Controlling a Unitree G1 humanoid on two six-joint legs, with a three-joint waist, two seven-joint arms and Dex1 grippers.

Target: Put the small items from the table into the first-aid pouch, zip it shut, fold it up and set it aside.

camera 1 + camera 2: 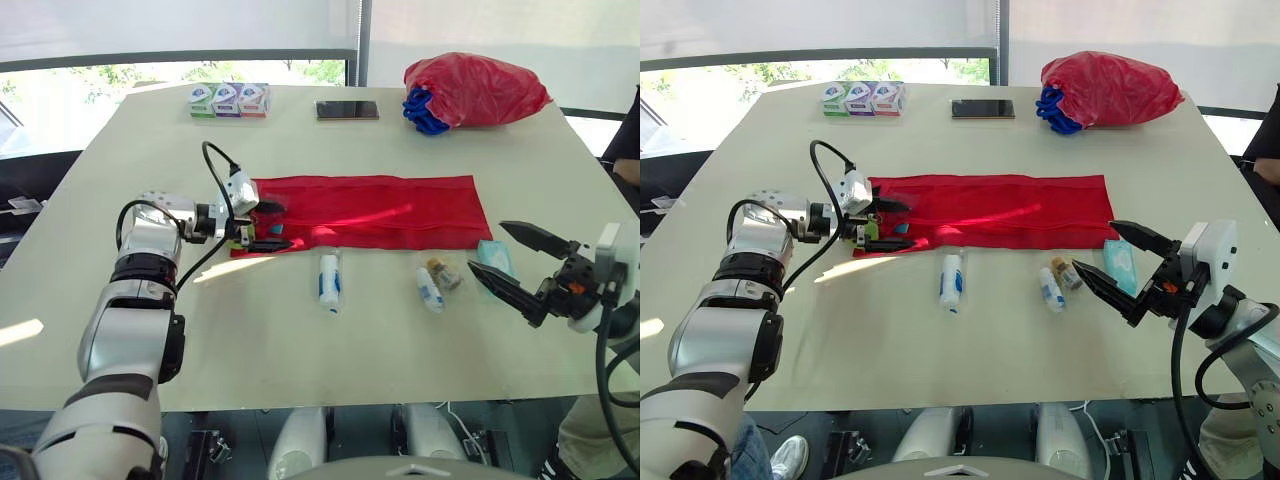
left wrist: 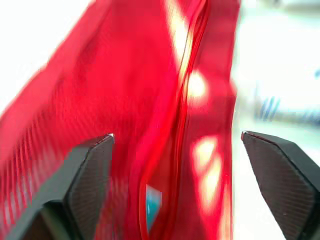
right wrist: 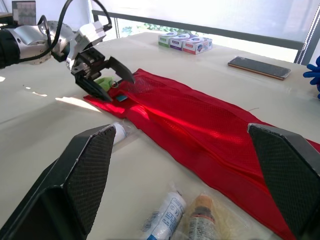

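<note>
The red mesh pouch [image 1: 365,212] lies flat and unfolded across the middle of the table. My left gripper [image 1: 268,225] is open at the pouch's left end, one finger on each side of the zip opening [image 2: 185,95]. A small blue thing [image 2: 152,205] shows inside that opening. A green bit [image 3: 105,82] sits at the base of the fingers. In front of the pouch lie a white tube [image 1: 329,280], a small white bottle [image 1: 429,290], a brown-capped vial [image 1: 445,273] and a teal packet [image 1: 495,258]. My right gripper [image 1: 487,246] hangs open just above the teal packet, touching nothing.
At the table's far edge are three small boxes [image 1: 228,100], a phone [image 1: 348,109] and a red bag [image 1: 475,88] with blue gloves spilling out. A person [image 1: 625,140] stands at the right edge. Bare tabletop lies in front of the items and to the left.
</note>
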